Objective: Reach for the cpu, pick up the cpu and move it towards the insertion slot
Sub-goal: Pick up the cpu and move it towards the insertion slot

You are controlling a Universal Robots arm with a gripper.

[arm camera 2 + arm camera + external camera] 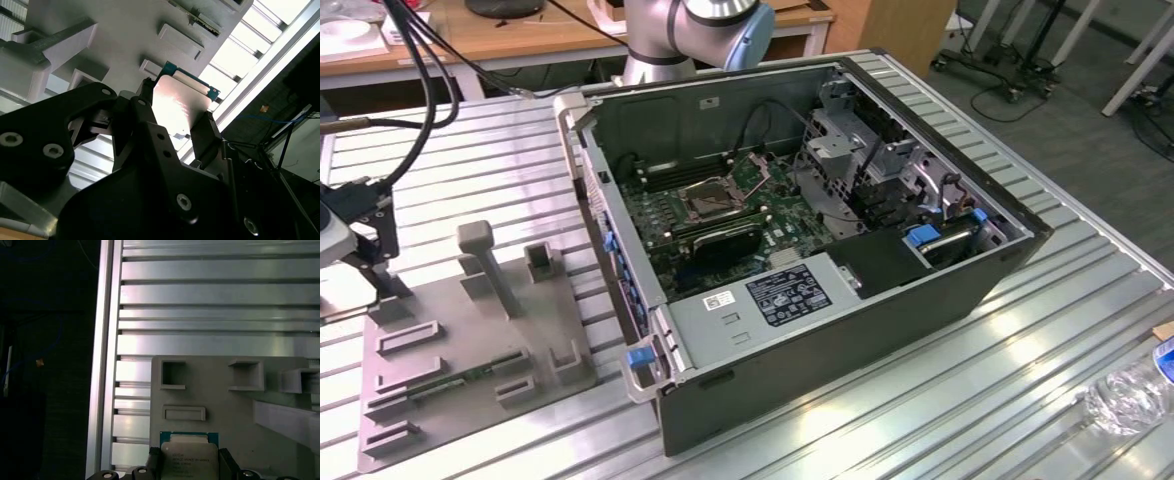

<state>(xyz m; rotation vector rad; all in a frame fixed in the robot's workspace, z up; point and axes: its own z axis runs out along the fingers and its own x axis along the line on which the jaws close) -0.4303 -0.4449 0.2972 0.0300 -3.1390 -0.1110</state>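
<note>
Above the fixture plate (227,427), the end effector (176,102) clamps one cpu (189,460) (silvery top); one insertion slot (711,198) lies well apart.

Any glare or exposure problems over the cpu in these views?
Second wrist view: strong glare whitens the cpu lid; the gripper is a dark silhouette. First wrist view: cpu evenly lit, no glare; space beside the table is black. Exterior view: mild sheen on the table slats.
</note>
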